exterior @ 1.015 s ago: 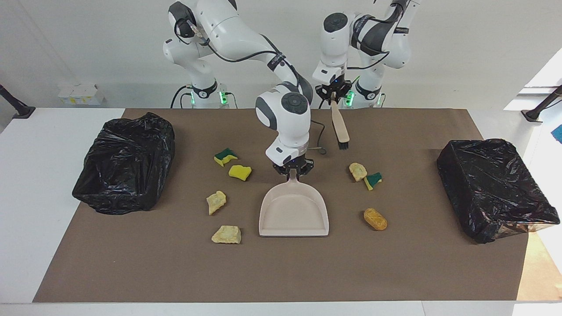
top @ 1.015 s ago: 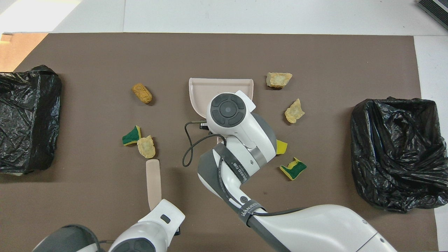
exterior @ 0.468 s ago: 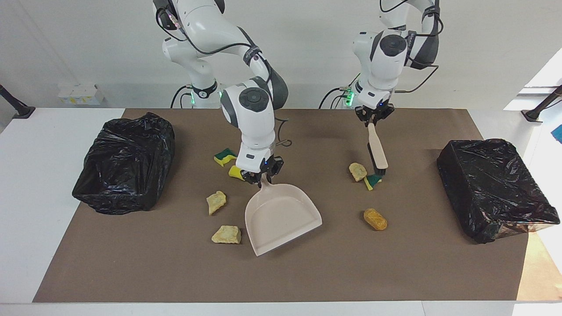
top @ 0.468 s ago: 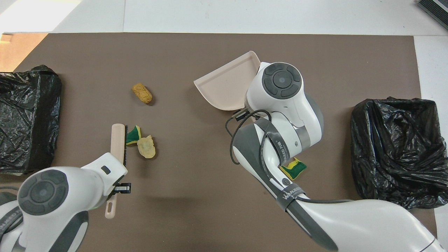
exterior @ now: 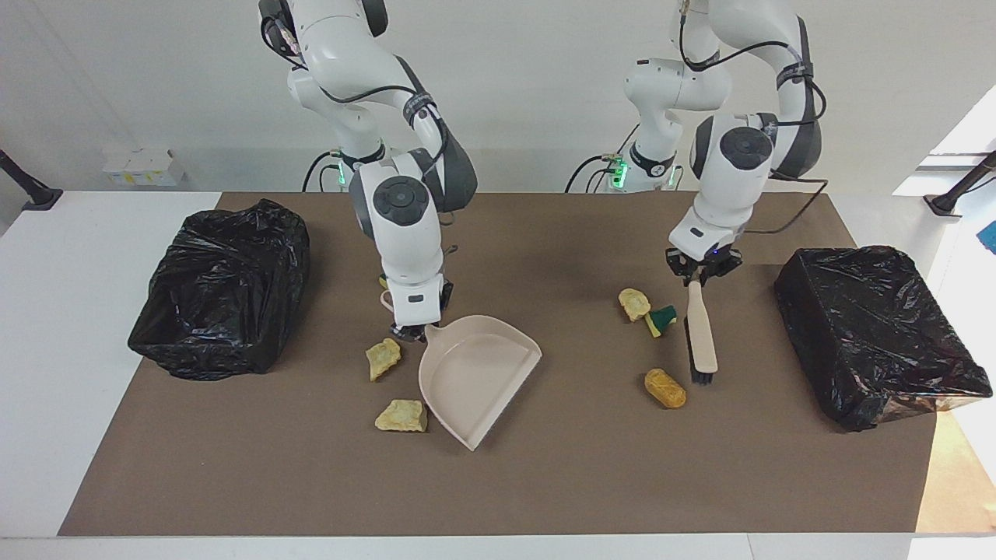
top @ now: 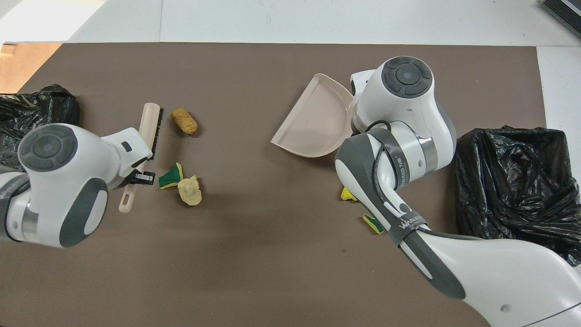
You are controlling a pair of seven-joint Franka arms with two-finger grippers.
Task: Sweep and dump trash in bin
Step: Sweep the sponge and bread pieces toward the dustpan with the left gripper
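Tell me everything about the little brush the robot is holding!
The brush is a small beige hand brush that looks like plastic, with a long flat handle and a strip of short black bristles along one edge. The left hand is shut on its handle end. The brush slants down toward the brown mat, with its head beside the orange-brown lump and its shaft beside the green-and-yellow sponge piece. Whether the bristles touch the mat cannot be told.

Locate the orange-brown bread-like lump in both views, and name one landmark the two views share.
Facing view: the orange-brown lump lies low and right of centre, beside the bristle end of the hand brush.
Overhead view: the orange-brown lump lies upper left, just right of the brush's bristles.
Shared landmark: the beige dustpan, mid-table in both views, its open mouth turned toward the lump.
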